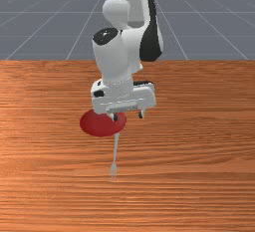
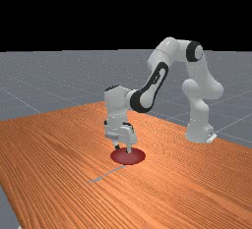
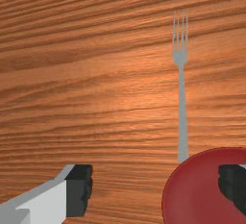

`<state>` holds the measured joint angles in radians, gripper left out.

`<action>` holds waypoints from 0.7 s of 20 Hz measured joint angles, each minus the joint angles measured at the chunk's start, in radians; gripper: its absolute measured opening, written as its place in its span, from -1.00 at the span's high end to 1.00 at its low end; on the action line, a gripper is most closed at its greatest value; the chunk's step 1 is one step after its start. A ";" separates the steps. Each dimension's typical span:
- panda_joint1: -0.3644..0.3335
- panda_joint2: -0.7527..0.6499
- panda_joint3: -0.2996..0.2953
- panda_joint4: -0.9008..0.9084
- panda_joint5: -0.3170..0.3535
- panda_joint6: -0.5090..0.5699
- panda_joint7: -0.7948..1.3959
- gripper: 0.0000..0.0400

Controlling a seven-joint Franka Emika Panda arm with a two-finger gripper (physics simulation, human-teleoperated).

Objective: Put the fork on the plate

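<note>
Where fork (image 3: 182,103) lies | orange-brown wood table (image 2: 54,154) | grey gridded floor (image 2: 49,83) | black backdrop (image 2: 98,12)

A round, dark-red, smooth plate (image 3: 197,189) lies under one of the spread fingers (image 1: 141,114), blocking the straight way down there. The slim grey four-tined fork (image 3: 182,98) reaches outward from its rim. Under the other finger, the orange-brown wooden desk (image 3: 72,98) leaves free room.

One fork (image 3: 182,103), plate (image 3: 194,194), table (image 1: 199,151) and arm (image 2: 170,51), two fingers (image 3: 79,189), perhaps four tines (image 3: 178,40)
</note>
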<state>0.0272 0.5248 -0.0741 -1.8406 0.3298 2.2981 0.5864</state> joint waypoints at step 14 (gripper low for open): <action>0.110 0.260 -0.110 0.047 -0.110 0.237 0.077 -1.00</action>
<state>0.1370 0.7850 -0.1841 -1.7933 0.2196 2.5348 0.6630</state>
